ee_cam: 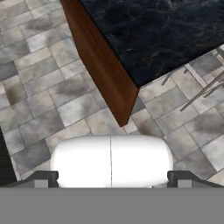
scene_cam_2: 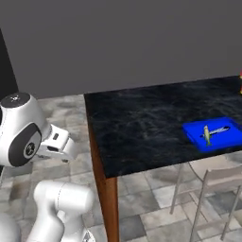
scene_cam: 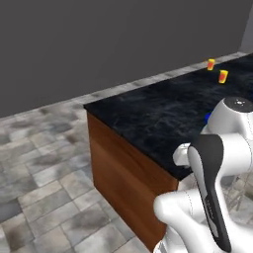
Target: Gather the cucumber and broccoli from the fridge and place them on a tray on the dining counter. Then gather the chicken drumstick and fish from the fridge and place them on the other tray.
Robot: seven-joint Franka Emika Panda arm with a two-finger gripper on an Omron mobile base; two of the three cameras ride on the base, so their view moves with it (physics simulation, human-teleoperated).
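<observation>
- The gripper [ee_cam: 112,181] stands with its jaws spread wide and nothing between them; in the hand view its two dark tips sit far apart at 7 and 5 o'clock, looking down on floor tiles and the end of the dining counter [ee_cam: 166,30].
- The broccoli [scene_cam_2: 206,134] already lies on a blue tray [scene_cam_2: 196,137] near the counter's front edge, at about 3 o'clock in the right base view, beside the cucumber.
- I judge that the drumstick and fish still have to go on the other tray. The risk: a careless drop by this tray could knock the broccoli or the cucumber off the rim, since the tray sits close to the counter's edge.
- A grey chair [scene_cam_2: 212,189] stands just below that edge at 5 o'clock. If the base drives in tight, it may bump the chair or the wooden leg [scene_cam_2: 109,208].
- Two small orange-and-yellow things [scene_cam: 223,76] stand far along the counter at 1 o'clock in the left base view. What they are I cannot tell; a wide arm swing could topple them.
- The fridge, fish and drumstick I cannot place from here, so how much of the task is done stays a guess.
</observation>
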